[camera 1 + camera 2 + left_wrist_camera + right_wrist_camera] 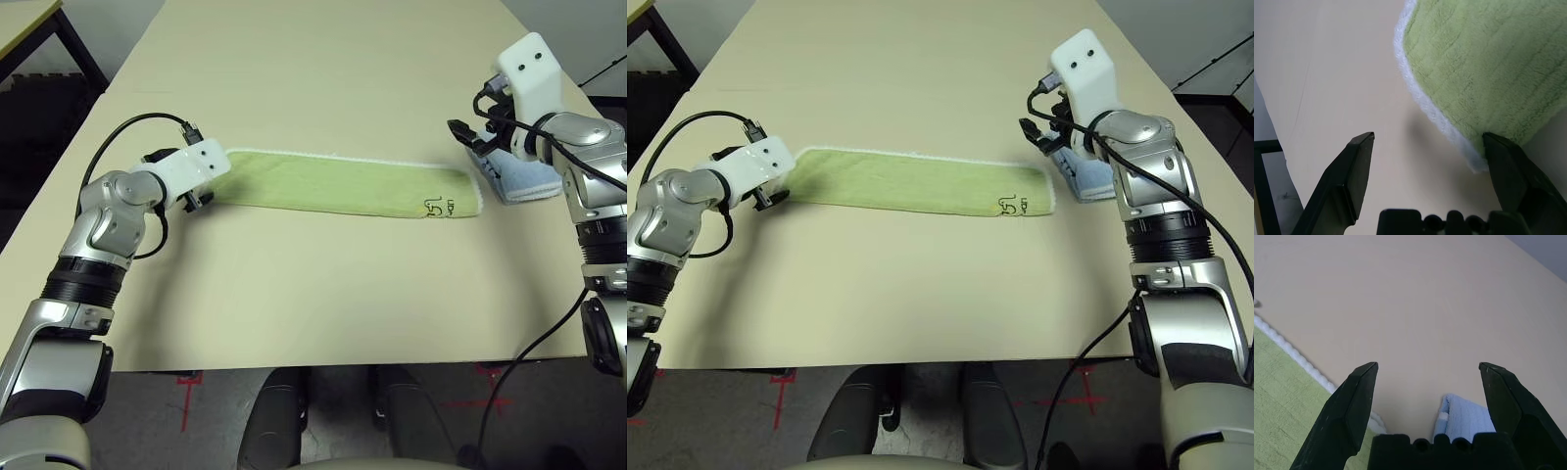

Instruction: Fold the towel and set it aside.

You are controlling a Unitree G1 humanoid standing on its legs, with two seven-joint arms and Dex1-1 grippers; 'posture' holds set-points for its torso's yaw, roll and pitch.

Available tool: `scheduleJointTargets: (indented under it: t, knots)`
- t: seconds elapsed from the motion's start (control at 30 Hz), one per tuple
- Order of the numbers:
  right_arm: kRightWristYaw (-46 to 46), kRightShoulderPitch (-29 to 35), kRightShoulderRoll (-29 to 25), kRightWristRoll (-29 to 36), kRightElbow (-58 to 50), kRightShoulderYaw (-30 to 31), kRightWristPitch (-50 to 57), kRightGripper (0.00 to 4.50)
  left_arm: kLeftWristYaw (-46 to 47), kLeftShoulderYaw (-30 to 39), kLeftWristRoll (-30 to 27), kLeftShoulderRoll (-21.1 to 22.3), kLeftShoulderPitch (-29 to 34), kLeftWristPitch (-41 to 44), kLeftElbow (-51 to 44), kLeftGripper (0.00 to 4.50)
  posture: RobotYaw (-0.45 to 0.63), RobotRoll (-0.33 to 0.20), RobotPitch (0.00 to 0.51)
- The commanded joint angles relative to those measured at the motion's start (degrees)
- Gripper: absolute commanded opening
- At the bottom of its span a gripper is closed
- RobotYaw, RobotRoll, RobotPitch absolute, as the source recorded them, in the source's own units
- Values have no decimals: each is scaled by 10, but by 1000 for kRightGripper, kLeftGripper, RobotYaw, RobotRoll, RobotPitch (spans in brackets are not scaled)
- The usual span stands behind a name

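towel [343, 184] folded long on table [313, 294]; left gripper [1425, 147], right gripper [1427, 369] both wide, empty.

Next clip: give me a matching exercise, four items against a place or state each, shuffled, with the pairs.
Items:
1. green towel
2. light blue cloth
3. left claw
4. right claw

States:
A. open, at the towel's left end
B. folded into a long strip on the table
C. open, raised above the blue cloth
D. small, beside the towel's right end

Pairs: 1-B, 2-D, 3-A, 4-C
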Motion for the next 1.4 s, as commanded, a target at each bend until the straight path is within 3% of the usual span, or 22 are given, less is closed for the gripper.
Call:
scheduleJointTargets:
  t: [0.03,0.17,0.3,0.67,0.97,1.07,1.2,1.4]
  knots:
    - [3,-4,-2,-2,6,2,-6,4462,-19,0,-4,8,27,21,-14,4500,115,0,187]
    - [0,-5,1,-1,4,0,-6,4462,-5,17,-10,-1,16,32,-20,4500,125,0,182]
    - [-11,-7,10,3,0,-7,-2,4462,66,52,-27,-33,-52,19,38,4500,131,0,159]
    - [-91,25,68,56,-71,-85,61,4462,171,193,-174,-151,-109,35,84,4500,112,0,134]
    - [-124,60,89,75,-139,-96,108,4462,161,147,-175,-174,-73,2,95,4500,98,0,123]
    - [-146,58,104,97,-157,-123,143,4462,167,144,-186,-195,-75,-8,110,4500,77,0,122]
    - [-173,85,128,125,-207,-151,187,4462,185,192,-243,-231,-82,12,98,4500,53,0,126]
    - [-257,107,220,191,-256,-261,231,4462,249,278,-323,-264,-104,52,102,4500,44,0,129]
